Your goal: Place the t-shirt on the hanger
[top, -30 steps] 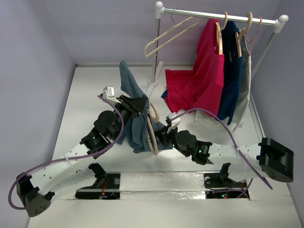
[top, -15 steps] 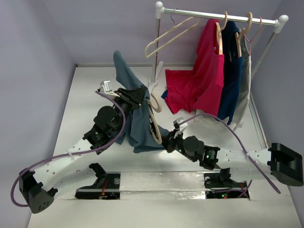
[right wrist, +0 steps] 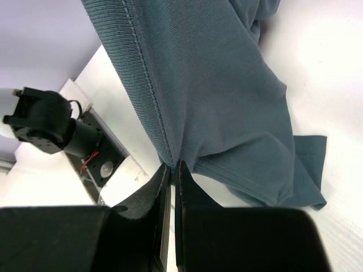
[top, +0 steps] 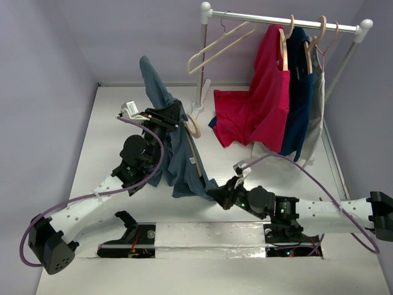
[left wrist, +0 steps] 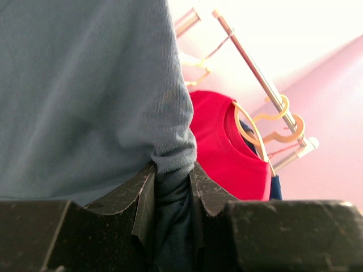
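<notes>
Holding the t-shirt (top: 178, 163) up over the counter (top: 110, 132) with the left pincer (left wrist: 173, 181) clenched on bunched cloth, hanger (top: 198, 128) alongside. Pinching the neckline with the right pincer (right wrist: 172, 170). Next, probably letting go with the right pincer to grip again.

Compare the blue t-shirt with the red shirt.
Colour: the t-shirt is slate-blue, the red shirt bright red. Support: the red shirt hangs from the rail; the t-shirt is off it, pinched by the left pincer and right pincer. Both are cloth tops.
</notes>
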{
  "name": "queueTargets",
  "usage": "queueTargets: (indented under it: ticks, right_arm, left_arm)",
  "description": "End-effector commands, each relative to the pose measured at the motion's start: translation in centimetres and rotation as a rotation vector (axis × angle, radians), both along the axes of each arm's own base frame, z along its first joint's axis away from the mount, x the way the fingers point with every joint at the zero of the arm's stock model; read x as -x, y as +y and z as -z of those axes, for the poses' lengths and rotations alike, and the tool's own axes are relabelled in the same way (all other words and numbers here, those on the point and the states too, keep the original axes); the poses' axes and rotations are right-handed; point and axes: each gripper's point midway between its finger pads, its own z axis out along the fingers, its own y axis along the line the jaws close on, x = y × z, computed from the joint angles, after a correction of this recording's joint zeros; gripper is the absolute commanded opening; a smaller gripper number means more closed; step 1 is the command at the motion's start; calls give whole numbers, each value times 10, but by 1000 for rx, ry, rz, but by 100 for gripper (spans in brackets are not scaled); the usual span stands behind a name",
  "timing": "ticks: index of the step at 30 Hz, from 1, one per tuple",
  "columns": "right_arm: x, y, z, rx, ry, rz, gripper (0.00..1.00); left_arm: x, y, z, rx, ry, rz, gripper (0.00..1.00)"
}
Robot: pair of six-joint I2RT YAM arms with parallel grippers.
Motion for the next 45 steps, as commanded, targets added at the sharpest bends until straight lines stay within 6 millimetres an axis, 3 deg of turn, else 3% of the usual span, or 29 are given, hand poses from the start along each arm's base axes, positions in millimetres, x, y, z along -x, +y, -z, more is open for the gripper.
queueTargets:
  ticks: [1, 6, 7, 9, 10, 13, 14, 15, 18, 26, 36, 38, 45]
  right_arm:
    - [24, -13, 35, 158, 74, -70, 0]
    - [23, -4, -11, 110, 36, -62, 0]
    - [19, -1, -29, 79, 23, -44, 0]
    - [13, 5, -41, 84, -11, -30, 0]
    - [9, 9, -61, 66, -38, -18, 0]
    - [4, 21, -68, 91, -63, -12, 0]
    - [1, 29, -71, 104, -68, -5, 7]
    - [-2, 27, -63, 155, -66, 12, 25]
    - [-12, 15, -45, 263, -53, 84, 56]
    - [3, -10, -48, 196, -36, 25, 61]
    - [23, -13, 7, 354, -34, -122, 79]
    - [20, -10, 19, 388, -46, -121, 79]
    - [9, 20, 19, 304, -175, -132, 73]
  left_arm:
    - [12, 41, -64, 188, -199, -114, 0]
    - [8, 26, -34, 146, -172, -61, 0]
    - [9, 19, -29, 137, -167, -25, 0]
    - [10, 13, -11, 152, -121, 18, 0]
    - [12, 10, -5, 154, -111, 41, 0]
    - [19, 9, 17, 181, -58, 84, 0]
    - [19, 6, 30, 168, -24, 96, 0]
    - [23, 8, 29, 176, -19, 106, 0]
    - [27, 4, 44, 178, 36, 143, 0]
    - [30, 2, 62, 168, 98, 164, 0]
    - [33, 2, 45, 169, 72, 172, 0]
    - [34, 0, 41, 172, 65, 184, 0]
    - [36, 1, 36, 180, 60, 191, 0]
